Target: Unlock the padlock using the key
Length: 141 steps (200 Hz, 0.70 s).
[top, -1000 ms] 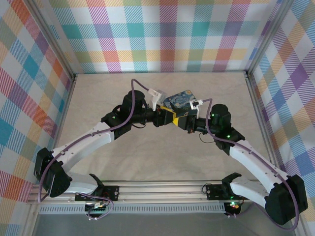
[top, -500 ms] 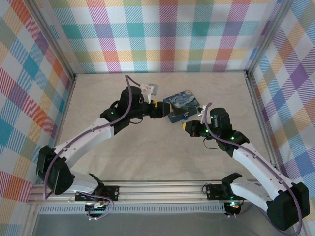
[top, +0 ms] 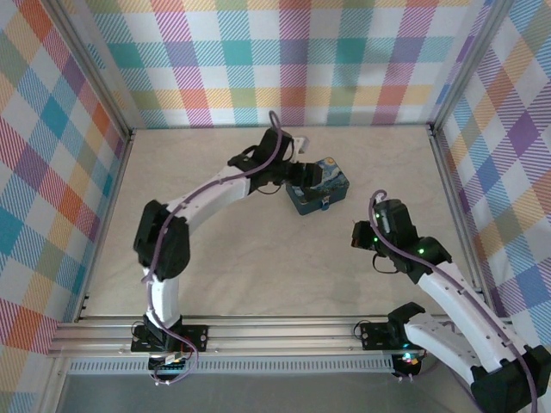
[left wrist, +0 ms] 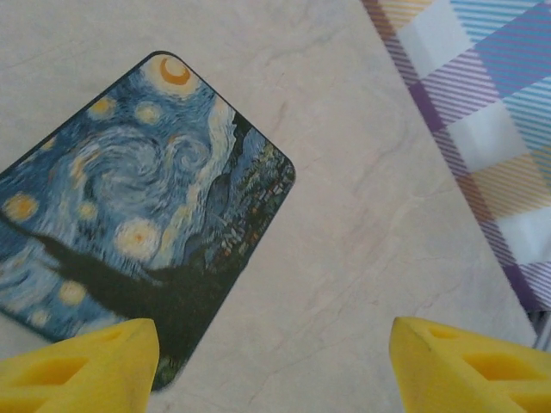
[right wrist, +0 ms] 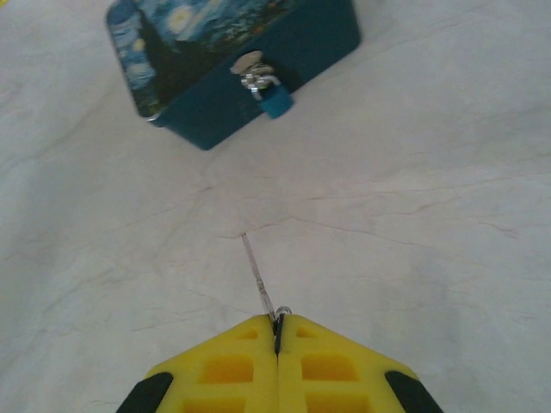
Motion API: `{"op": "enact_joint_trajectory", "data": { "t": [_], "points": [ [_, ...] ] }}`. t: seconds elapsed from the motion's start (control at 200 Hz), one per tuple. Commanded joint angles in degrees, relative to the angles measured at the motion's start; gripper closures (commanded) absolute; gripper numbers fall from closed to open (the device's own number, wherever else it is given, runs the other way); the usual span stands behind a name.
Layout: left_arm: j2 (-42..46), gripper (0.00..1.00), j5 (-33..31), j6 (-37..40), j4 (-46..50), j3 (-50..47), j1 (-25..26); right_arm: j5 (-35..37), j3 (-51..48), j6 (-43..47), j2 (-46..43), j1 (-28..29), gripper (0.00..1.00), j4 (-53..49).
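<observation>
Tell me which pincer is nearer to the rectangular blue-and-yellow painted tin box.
Left. The left pincer is open above one edge of the painted tin box. The right pincer, shut on the thin grey metal key, is apart on its near side.

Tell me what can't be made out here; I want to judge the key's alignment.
- Padlock keyhole: right wrist view, too small and blurred.
- Key head: right wrist view, pinched out of sight inside the shut right gripper.
- Tin far end: left wrist view, cut off by the left edge.
</observation>
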State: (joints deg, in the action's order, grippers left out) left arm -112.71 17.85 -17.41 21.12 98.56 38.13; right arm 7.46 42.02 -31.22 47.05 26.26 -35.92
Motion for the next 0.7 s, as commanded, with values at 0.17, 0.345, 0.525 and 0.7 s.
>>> {"op": "enact_joint_trajectory", "data": {
  "t": [0.17,0.345,0.525,0.7],
  "points": [
    [-12.9,0.3,-4.8,5.3,18.0,17.8,4.1,6.4,2.2,-0.7,-1.2,-0.2,1.0,-6.2],
    [-17.1,0.3,-8.0,6.9,23.1,22.4,5.1,6.6,2.3,-0.7,-0.8,-0.2,1.0,-5.7],
    [-18.6,0.3,-9.2,7.5,25.0,22.2,5.2,6.1,2.5,-0.7,0.0,-0.2,1.0,-5.0],
    [-18.3,0.3,-10.4,8.1,26.2,21.0,5.3,5.7,2.5,-0.6,0.6,-0.2,1.0,-4.6]
  ]
}}
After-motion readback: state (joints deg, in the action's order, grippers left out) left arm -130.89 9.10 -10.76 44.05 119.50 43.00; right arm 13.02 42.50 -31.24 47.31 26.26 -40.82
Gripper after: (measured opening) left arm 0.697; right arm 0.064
